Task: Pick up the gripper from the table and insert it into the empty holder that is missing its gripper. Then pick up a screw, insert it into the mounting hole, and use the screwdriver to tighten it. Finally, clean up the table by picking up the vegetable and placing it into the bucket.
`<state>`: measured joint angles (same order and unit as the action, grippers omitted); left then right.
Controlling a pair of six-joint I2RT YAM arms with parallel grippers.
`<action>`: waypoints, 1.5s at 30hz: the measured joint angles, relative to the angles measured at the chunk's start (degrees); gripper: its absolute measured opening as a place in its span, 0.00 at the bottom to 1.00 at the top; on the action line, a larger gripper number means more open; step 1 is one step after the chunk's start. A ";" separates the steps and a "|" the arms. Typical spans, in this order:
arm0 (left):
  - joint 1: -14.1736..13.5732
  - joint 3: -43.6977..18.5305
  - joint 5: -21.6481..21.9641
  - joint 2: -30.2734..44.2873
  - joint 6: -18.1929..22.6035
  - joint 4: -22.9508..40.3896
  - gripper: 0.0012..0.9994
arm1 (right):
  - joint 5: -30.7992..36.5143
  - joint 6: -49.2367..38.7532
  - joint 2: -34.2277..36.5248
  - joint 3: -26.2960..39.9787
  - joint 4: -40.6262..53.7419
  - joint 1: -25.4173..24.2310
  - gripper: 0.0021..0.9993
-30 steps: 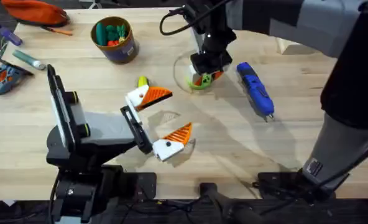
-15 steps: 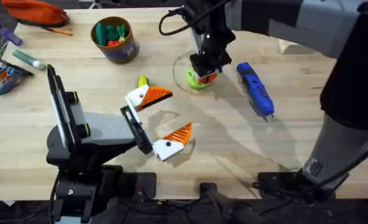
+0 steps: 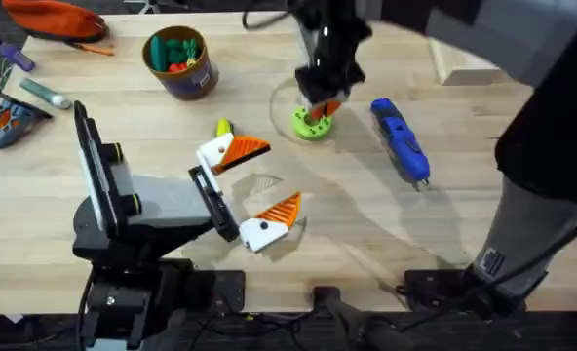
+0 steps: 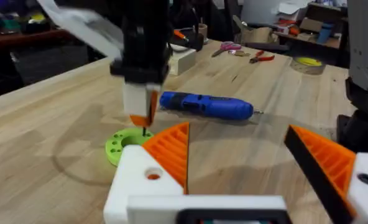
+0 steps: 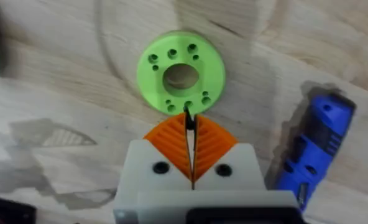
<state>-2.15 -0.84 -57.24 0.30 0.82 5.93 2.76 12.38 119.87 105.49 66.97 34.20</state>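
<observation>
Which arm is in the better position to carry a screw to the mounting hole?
Right. The right hand is shut on what looks like a small dark screw just above the green disc; the left hand lies open, farther off.

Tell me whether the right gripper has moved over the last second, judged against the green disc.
Yes. The right gripper sat low over the green disc, covering most of it; now it is higher, toward the table's far side, pinching a screw.

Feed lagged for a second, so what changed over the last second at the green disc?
The right tool rose off the green disc, shut on a small dark screw at its tips. The disc, screwdriver, bucket and left tool did not move.
</observation>
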 joint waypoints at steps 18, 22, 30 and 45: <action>0.00 0.00 -0.01 0.01 0.00 0.00 0.99 | 1.07 -5.34 -0.02 32.84 23.49 0.12 0.00; 0.00 0.00 -0.02 0.02 0.00 0.00 0.99 | 5.17 -5.93 -0.02 35.56 25.48 1.62 0.00; 0.00 0.00 0.00 0.00 0.00 0.00 0.99 | 8.17 -8.19 -0.01 37.73 25.61 11.92 0.00; 0.00 0.00 -0.01 0.02 0.00 0.00 0.99 | 7.79 -9.32 -0.02 39.61 25.66 26.81 0.00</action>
<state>-2.15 -0.84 -57.24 0.32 0.82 5.93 10.55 3.06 119.85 145.10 92.63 61.01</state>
